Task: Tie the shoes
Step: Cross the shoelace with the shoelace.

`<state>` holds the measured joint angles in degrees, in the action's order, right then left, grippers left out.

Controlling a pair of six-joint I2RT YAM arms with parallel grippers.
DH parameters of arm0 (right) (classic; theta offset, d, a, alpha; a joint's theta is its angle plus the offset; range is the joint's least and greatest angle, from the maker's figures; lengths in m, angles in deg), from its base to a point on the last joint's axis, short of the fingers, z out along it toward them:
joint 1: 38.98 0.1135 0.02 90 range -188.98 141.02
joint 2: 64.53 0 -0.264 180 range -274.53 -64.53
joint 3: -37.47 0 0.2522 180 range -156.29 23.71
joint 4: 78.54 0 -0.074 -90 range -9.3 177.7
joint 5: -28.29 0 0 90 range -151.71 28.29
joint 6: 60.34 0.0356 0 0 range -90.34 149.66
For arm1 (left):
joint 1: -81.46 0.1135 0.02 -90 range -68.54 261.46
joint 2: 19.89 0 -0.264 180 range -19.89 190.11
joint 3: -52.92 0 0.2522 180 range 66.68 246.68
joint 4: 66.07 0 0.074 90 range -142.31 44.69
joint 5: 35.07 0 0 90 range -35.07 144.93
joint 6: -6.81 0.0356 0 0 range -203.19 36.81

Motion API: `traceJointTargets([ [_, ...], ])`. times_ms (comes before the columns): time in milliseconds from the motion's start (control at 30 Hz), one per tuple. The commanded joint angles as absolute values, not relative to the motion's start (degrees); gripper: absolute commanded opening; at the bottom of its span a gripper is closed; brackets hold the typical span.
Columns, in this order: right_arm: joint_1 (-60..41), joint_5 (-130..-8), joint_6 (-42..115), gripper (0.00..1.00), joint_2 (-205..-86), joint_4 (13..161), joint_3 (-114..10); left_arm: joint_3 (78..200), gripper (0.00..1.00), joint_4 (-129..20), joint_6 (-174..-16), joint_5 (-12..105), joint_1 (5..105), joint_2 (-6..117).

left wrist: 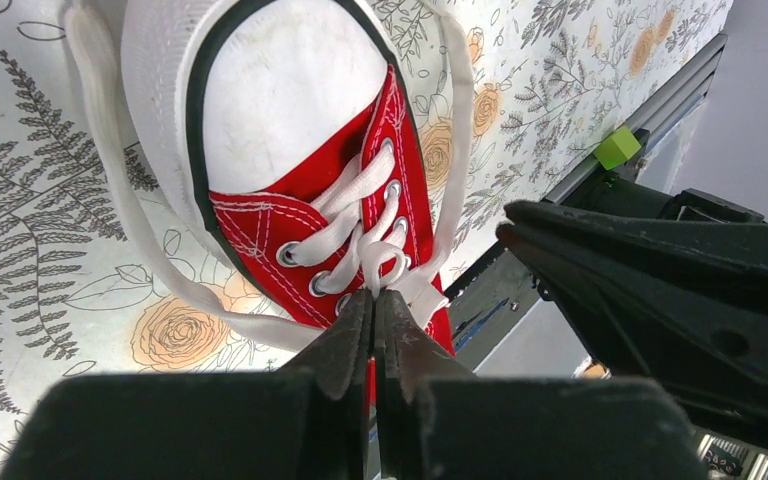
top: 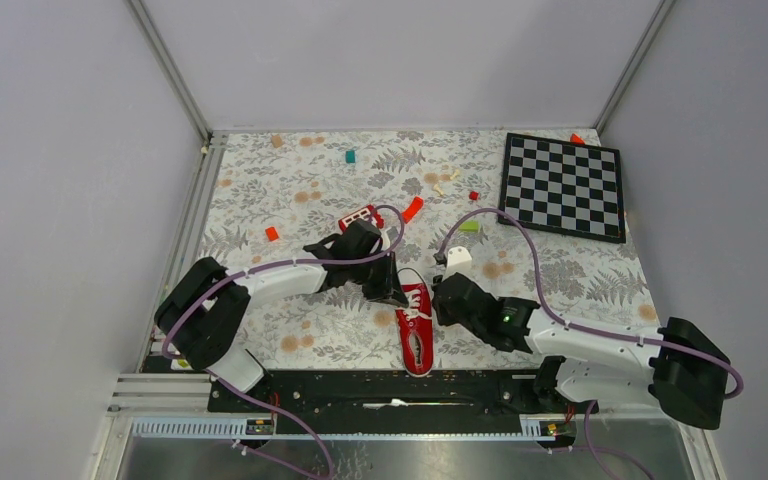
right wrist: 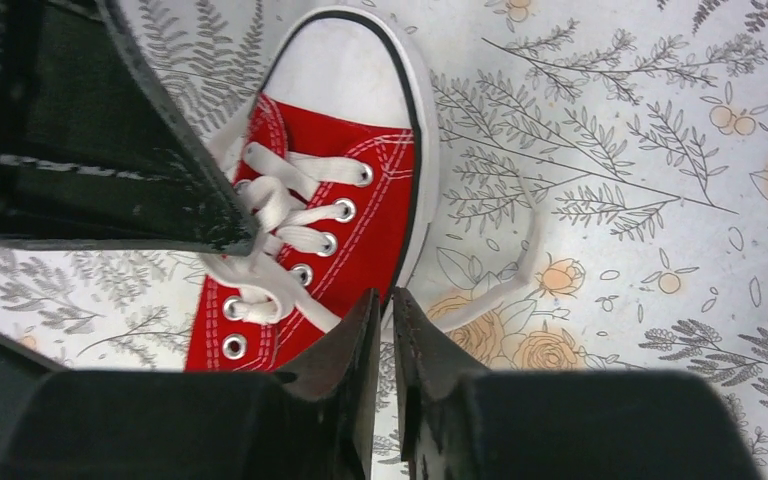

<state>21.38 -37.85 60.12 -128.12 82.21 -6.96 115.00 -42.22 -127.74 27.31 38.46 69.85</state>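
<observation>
**Red sneaker, laced but with no bow**

One sneaker [top: 417,335] lies on the flowered desk [top: 580,290], near the middle and close to the near edge, toe pointing far. It sits between my left arm [top: 270,280] and my right arm [top: 580,340].

The white laces [left wrist: 355,215] are threaded through the eyelets. I see no bow and no finished knot. One loose strand trails over the desk on each side of the toe cap. By my reckoning the tying is under way: the laces are crossed and a loop stands in my left jaws, but the tightening is left to do.

My left jaws are pressed together right over the eyelet rows, and a strand runs into their tips, so I take that for a pinch on the lace. My right jaws stand a crack apart just right of the shoe. A strand reaches their tips from either side, and I cannot tell whether any of it is caught between them.

The count is one shoe, two arms and two loose strands. Far of the shoe are one red block with white squares [top: 360,217], one curved red-orange piece [top: 413,208] and one green block [top: 470,227]. One chequered board [top: 563,185] lies at the far right. The scattered bits beyond are too small to count.
</observation>
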Motion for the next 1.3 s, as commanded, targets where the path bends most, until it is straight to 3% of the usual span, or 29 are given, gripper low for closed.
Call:
traceJointTargets([
  [0, 21.1, -43.1, 58.9, 0.20, -124.2, 88.0, -6.9, 116.1, 0.00, -43.4, -127.4, 27.2, 38.6, 67.8],
  [233, 21.4, -53.2, 56.6, 0.23, -126.6, 91.8, -8.7, 116.2, 0.00, -46.1, -130.2, 24.8, 38.6, 68.3],
  [533, 21.6, -55.2, 55.8, 0.22, -129.7, 93.5, -9.7, 118.1, 0.00, -44.3, -131.4, 25.2, 38.6, 68.2],
  [1267, 21.6, -48.2, 54.2, 0.23, -134.7, 94.1, -9.9, 119.3, 0.00, -42.9, -130.8, 25.5, 38.5, 68.0],
])
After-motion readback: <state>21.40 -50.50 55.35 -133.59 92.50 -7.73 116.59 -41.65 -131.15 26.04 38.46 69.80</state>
